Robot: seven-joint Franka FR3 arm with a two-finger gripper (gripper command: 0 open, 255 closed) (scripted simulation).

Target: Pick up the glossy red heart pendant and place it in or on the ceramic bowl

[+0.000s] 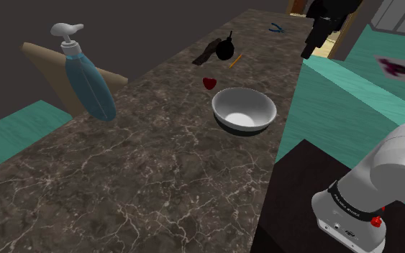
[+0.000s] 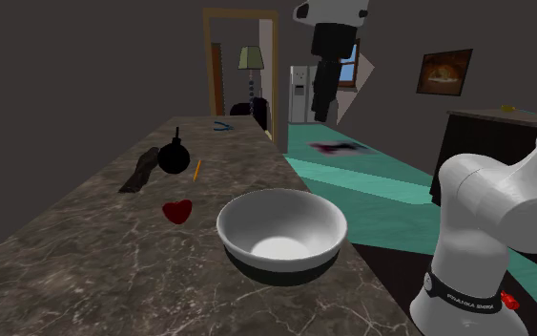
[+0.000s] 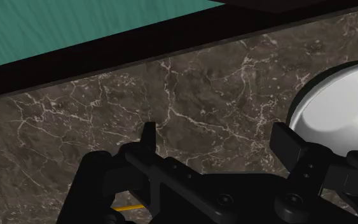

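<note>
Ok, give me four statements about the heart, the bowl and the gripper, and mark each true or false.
The red heart pendant lies on the counter outside the white bowl. True.
The gripper is shut on the pendant. False: the gripper is open, holding nothing.
The bowl is empty. True.
The blue pump bottle lies in the bowl. False: the blue pump bottle is on the counter, apart from it.

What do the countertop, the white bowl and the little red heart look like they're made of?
Countertop: dark brown stone, like polished marble, judging by the pale branching veins. Bowl: probably glazed ceramic, white inside with a dark outer band and a soft shine at the bottom. Heart: deep red and smooth; glass, plastic or enamel, too small to tell.
</note>
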